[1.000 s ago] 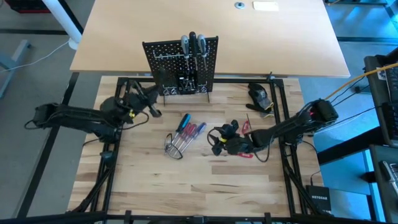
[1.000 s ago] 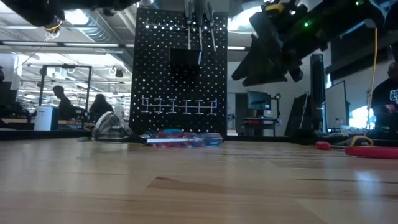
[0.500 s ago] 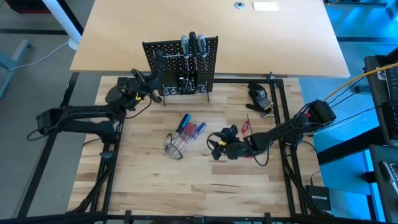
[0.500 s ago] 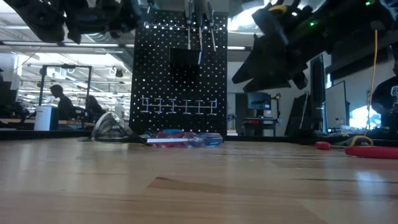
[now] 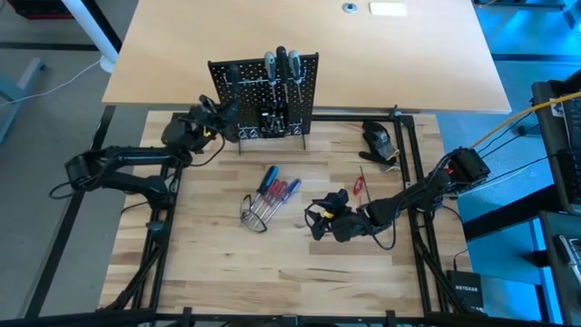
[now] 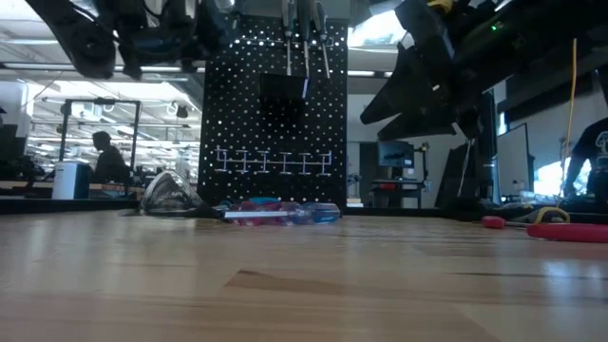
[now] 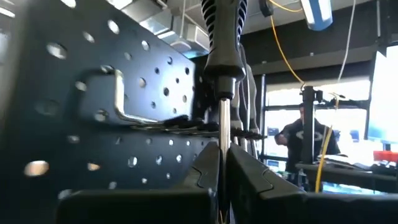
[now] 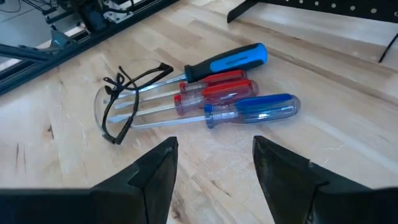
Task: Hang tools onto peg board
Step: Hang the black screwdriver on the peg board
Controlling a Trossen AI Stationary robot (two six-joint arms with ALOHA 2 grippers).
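I take the peg board [image 5: 264, 95] as my landmark. My left gripper [image 5: 211, 121] sits hard against its left edge, fingers pressed together on the silver shaft of a screwdriver [image 7: 221, 93]. In the left wrist view that shaft rises straight up out of the jaws, dark ribbed handle on top, tip hidden below between the fingers, with the perforated panel just beside it and a wire hook [image 7: 118, 99] sticking out of the holes close by. So its long axis stands upright, parallel to the board's face, and I judge the next move turns on sliding it sideways onto that hook.

My right gripper [image 5: 320, 218] hovers well in front of the board and to its right, fingers spread apart and empty. The four loose screwdrivers [image 8: 230, 93] lie flat on the table [image 5: 218, 263] just beyond its fingertips, beside the safety glasses [image 8: 121, 102]. They lie side by side, handles toward the board, shafts pointing away from it toward the glasses.
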